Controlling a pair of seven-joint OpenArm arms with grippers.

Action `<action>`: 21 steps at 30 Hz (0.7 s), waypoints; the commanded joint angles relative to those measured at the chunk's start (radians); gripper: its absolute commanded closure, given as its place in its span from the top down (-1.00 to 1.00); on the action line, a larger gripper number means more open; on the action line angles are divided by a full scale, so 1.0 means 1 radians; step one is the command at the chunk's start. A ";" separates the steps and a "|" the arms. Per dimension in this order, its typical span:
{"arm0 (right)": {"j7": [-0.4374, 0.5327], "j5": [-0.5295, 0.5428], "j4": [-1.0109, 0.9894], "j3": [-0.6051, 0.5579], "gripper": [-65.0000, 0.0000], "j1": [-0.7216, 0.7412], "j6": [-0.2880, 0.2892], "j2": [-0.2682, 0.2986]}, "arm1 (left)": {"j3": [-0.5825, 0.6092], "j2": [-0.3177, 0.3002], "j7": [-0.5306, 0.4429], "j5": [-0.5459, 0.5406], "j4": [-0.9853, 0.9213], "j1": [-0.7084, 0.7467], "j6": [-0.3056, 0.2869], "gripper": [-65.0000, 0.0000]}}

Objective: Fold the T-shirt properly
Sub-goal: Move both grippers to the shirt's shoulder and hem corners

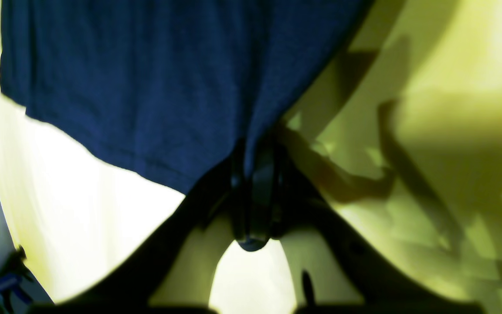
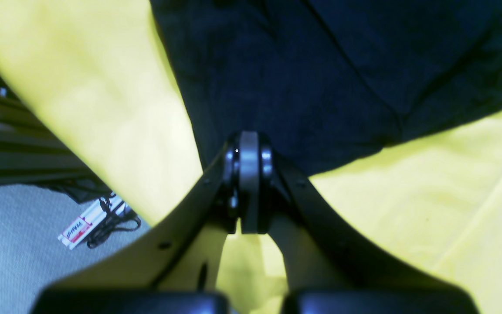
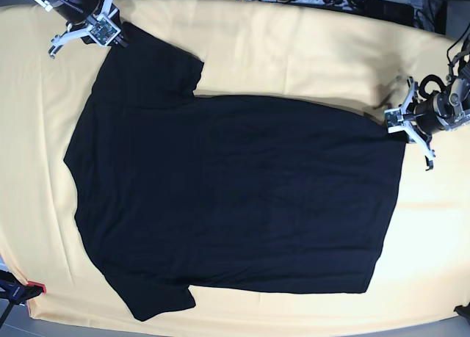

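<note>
The black T-shirt [image 3: 235, 197] lies spread flat, plain side up, across the yellow-covered tabletop [image 3: 308, 51]. The left hand [image 3: 399, 121] is closed, pinching the shirt's far right hem corner. The right hand [image 3: 116, 34] is closed too, gripping the shirt's far left sleeve edge.

The T-shirt [image 3: 235, 197], large, black and plain, lies spread flat across the surface, collar end to the left, hem to the right, sleeves pointing far and near.
</note>
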 commanded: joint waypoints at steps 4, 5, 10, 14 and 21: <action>0.020 0.009 0.014 0.005 -0.35 -0.007 0.082 0.009 | -0.010 -0.028 0.003 -0.030 0.008 -0.020 0.040 -1.00; 0.020 0.009 0.014 0.005 -0.23 -0.007 0.107 0.009 | -0.010 -0.028 0.003 -0.031 0.009 -0.020 0.040 -1.00; 0.048 0.005 0.014 0.005 -0.03 0.000 0.121 0.009 | -0.010 -0.028 0.003 -0.031 0.010 -0.020 0.040 -1.00; 0.055 -0.015 -0.025 0.005 -0.02 0.051 0.103 0.009 | -0.010 -0.028 0.002 -0.031 0.010 -0.020 0.040 -1.00; 0.069 -0.014 -0.136 -0.052 -0.02 0.131 0.137 0.009 | -0.010 -0.028 0.003 -0.031 0.010 -0.020 0.040 -1.00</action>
